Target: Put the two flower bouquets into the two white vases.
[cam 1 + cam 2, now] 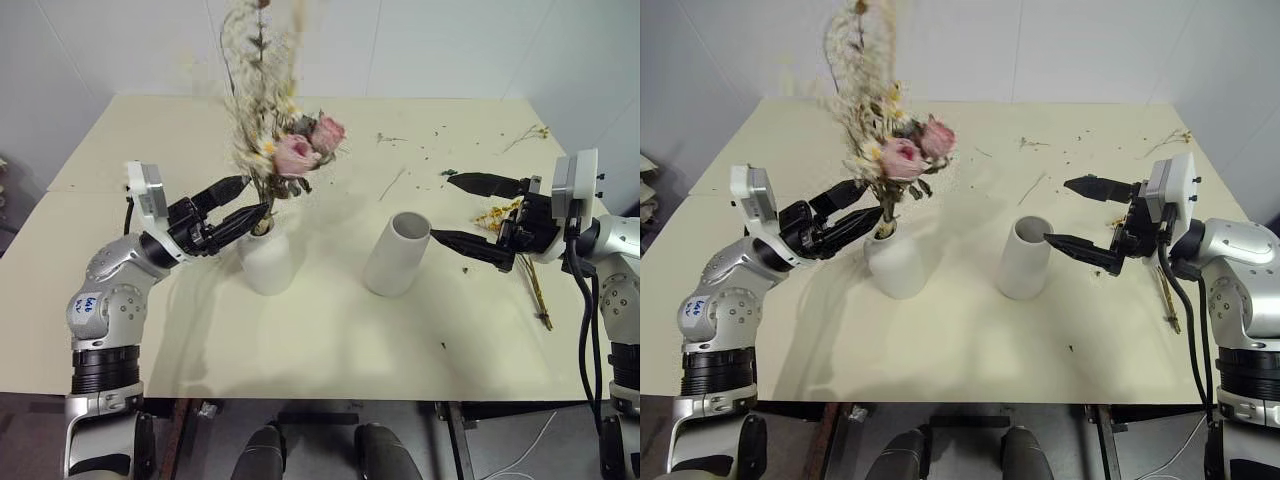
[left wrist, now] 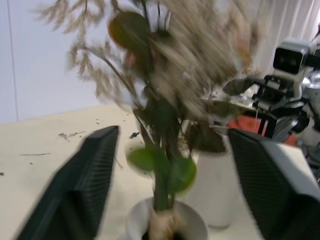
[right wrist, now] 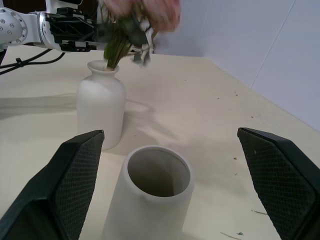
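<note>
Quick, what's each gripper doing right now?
Left gripper: open, either side of the rose bouquet stems at the bottle vase.
Right gripper: open, holding nothing.

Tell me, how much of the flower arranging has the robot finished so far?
About half. The large rose bouquet already stands in the narrow-necked vase, and the left gripper has its fingers spread on either side of the stems, gripping nothing. Nothing is in hand: the right gripper is open too, beside the wide vase, which is empty. The small yellow bunch lies on the table and has yet to go in.
</note>
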Robot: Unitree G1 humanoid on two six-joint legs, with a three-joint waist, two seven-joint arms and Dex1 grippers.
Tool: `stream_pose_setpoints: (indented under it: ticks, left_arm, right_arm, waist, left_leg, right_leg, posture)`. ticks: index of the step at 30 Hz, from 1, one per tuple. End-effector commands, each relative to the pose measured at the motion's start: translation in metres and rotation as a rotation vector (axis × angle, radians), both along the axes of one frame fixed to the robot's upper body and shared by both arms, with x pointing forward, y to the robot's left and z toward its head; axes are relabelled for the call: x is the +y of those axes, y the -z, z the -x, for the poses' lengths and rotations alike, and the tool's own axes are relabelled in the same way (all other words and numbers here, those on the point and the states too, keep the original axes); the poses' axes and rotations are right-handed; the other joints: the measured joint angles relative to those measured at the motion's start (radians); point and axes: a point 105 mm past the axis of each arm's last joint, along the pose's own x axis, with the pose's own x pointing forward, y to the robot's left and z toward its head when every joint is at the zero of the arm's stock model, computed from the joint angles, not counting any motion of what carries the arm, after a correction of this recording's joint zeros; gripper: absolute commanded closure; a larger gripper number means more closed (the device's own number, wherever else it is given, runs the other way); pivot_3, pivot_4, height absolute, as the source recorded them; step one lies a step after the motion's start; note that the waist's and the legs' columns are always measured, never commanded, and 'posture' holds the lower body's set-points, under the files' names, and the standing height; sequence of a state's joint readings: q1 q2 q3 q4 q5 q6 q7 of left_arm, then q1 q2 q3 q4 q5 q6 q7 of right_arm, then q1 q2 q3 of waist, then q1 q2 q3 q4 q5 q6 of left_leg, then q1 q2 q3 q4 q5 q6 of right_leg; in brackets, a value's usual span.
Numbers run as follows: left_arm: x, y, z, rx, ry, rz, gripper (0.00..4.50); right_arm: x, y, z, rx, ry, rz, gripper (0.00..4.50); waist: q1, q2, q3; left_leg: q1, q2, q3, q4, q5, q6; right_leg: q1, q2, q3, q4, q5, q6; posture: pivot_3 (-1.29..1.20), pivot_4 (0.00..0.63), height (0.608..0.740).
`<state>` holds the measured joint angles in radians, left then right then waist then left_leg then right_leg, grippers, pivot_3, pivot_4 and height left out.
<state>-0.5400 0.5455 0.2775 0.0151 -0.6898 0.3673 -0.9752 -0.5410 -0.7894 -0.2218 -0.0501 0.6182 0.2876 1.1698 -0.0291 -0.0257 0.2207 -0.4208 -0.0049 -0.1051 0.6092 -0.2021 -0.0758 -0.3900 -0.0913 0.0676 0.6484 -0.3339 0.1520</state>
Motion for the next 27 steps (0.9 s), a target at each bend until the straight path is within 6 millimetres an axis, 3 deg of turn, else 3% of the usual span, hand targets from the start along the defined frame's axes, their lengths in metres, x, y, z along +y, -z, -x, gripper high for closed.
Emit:
stream_pose_setpoints:
  ticks: [1,8,14,18,22,27]
  left_arm:
    - [0.016,-0.008,0.01,-0.051,-0.022,-0.109,0.02]
    - [0.044,-0.024,0.024,-0.031,0.006,-0.249,0.02]
    - [0.033,-0.037,0.033,-0.019,0.147,-0.287,0.02]
    - [0.029,-0.033,0.039,-0.006,0.184,-0.299,0.02]
    - [0.026,-0.033,0.044,-0.009,0.182,-0.249,0.02]
    - [0.021,-0.031,0.053,0.004,0.172,-0.21,0.02]
  right_arm:
    - [-0.009,-0.012,0.005,-0.051,0.032,-0.004,0.0]
    - [-0.053,-0.027,-0.013,0.088,0.287,-0.079,0.0]
    - [-0.131,0.01,-0.035,0.396,0.723,0.1,0.0]
    - [-0.168,0.038,-0.042,0.547,0.89,0.198,0.0]
    - [-0.182,0.061,-0.045,0.683,0.928,0.264,0.0]
    - [-0.185,0.078,-0.051,0.766,0.922,0.296,0.0]
  waist:
    - [0.0,0.0,0.0]
    - [0.001,0.0,0.0]
    - [0.003,0.001,0.0]
    - [-0.012,0.001,0.0]
    - [-0.028,0.003,0.001]
    - [-0.033,0.003,0.002]
  left_leg:
    - [0.0,0.0,0.0,-0.001,0.0,0.0]
    - [0.0,0.0,0.0,-0.004,0.0,0.0]
    - [0.0,0.0,0.001,-0.008,0.0,0.0]
    - [0.0,0.001,0.003,-0.011,0.0,0.0]
    - [0.0,0.001,0.003,-0.014,0.0,0.0]
    - [0.0,0.001,0.005,-0.014,0.0,0.0]
  right_leg:
    - [0.0,0.0,0.0,0.0,0.0,0.0]
    - [-0.001,0.0,0.0,-0.002,0.0,-0.001]
    - [-0.001,-0.001,-0.001,-0.007,-0.001,-0.002]
    - [-0.003,-0.001,0.0,-0.007,-0.001,-0.002]
    - [-0.005,0.0,0.001,-0.006,-0.002,-0.003]
    - [-0.005,0.0,0.002,-0.006,-0.002,-0.002]
  posture:
    - [0.0,0.15,0.74]
    - [0.0,0.15,0.74]
    - [0.0,0.15,0.74]
    - [0.0,0.15,0.74]
    - [0.0,0.15,0.74]
    - [0.0,0.15,0.74]
